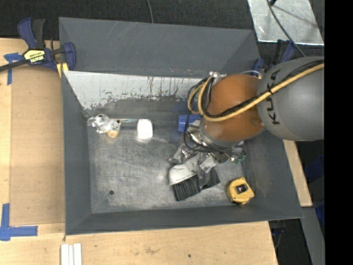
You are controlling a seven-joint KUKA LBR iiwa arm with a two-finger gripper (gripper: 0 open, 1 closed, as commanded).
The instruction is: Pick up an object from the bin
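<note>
In the grey bin point(77, 164), the gripper point(198, 160) hangs over a black brush point(186, 187), its spread unclear.

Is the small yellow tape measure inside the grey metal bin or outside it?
Inside: the yellow tape measure lies on the floor of the grey bin, near its front wall.

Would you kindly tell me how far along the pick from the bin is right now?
Done: the hand is low inside the bin, over the black-bristled brush near the front wall. In hand: any grip on it cannot be judged here. Left: lifting a thing out; the brush, the yellow tape measure and the white cap all lie on the floor.
</note>
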